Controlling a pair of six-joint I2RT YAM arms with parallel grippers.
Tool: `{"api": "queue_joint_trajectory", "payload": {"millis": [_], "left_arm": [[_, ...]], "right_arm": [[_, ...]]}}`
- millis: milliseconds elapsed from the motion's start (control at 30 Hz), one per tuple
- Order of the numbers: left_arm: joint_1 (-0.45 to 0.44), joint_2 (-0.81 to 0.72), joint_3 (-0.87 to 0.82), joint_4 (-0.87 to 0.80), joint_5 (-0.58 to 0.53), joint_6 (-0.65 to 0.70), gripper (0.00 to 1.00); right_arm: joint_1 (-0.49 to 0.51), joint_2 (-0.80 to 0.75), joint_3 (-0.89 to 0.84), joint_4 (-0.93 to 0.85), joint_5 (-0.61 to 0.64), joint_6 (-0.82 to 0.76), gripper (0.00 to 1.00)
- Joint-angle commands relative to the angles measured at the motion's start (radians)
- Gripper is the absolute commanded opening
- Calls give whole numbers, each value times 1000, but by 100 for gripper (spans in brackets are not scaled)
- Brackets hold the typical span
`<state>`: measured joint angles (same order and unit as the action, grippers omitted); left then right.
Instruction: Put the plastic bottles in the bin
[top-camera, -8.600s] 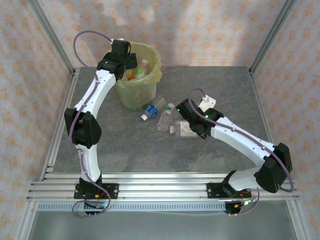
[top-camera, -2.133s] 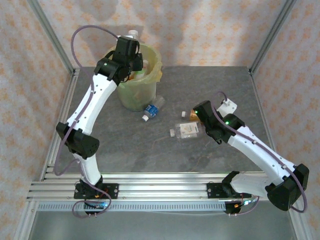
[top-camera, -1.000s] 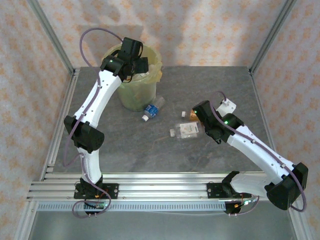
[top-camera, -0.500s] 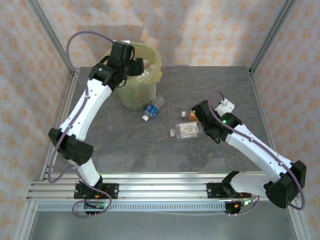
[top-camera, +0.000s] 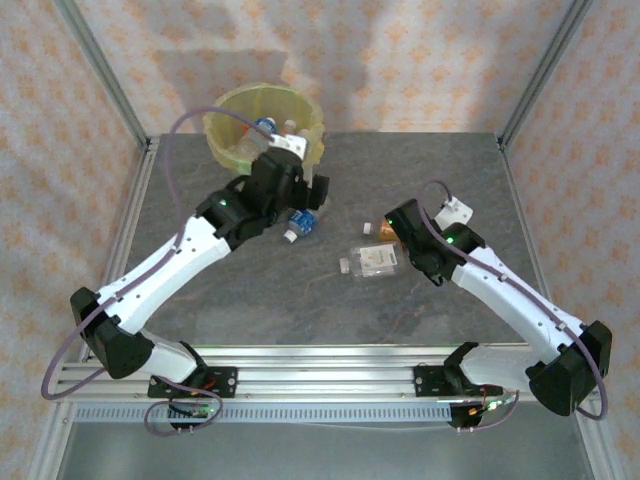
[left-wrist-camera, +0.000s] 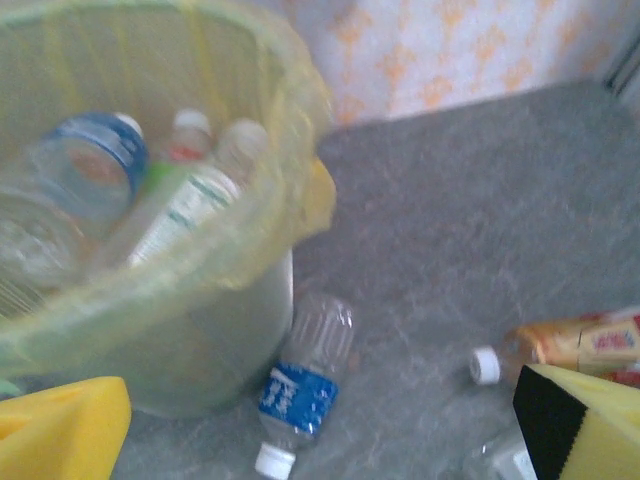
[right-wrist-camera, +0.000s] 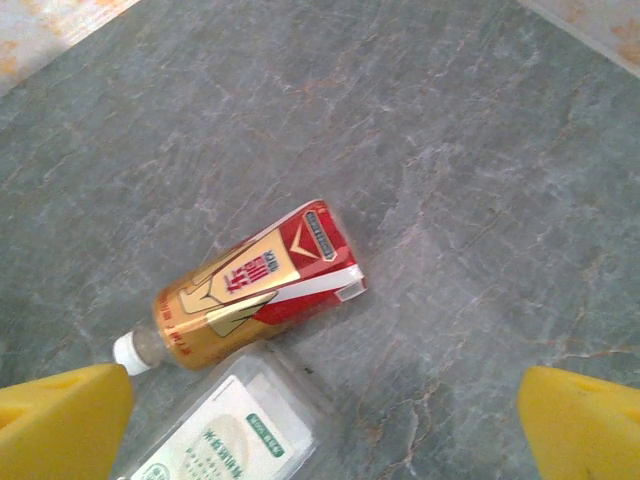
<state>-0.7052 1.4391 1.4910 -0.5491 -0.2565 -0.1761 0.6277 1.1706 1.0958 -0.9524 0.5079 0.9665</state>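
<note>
Left wrist view: bin upper left holds bottles; left gripper gapes empty. Right gripper, also agape, above red-gold bottle mid-frame

You have one bin. On the tabletop you can count three bottles: one blue bottle, one white bottle and one red bottle. Inside the bin you can make out three more bottles; any beneath them are hidden.

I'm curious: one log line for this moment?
left pincer open, empty | right pincer open over red-and-gold plastic bottle | blue-labelled clear bottle beside yellow-lined round bin
</note>
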Motion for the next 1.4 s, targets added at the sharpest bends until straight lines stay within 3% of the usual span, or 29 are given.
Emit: {"api": "queue_joint_trajectory", "payload": {"millis": [0, 267, 633, 1367], "left_arm": [[-45, 18, -60, 34, -106, 10, 100], [-84, 129, -181, 64, -167, -45, 100], [-70, 336, -144, 107, -233, -28, 99], [27, 555, -50, 120, -164, -85, 96]], "right_arm": [[-12, -49, 14, -69, 63, 23, 99], [-25, -100, 5, -112, 100, 43, 99], [-25, -106, 6, -105, 96, 48, 99], [-25, -113, -5, -78, 86, 34, 99]]}}
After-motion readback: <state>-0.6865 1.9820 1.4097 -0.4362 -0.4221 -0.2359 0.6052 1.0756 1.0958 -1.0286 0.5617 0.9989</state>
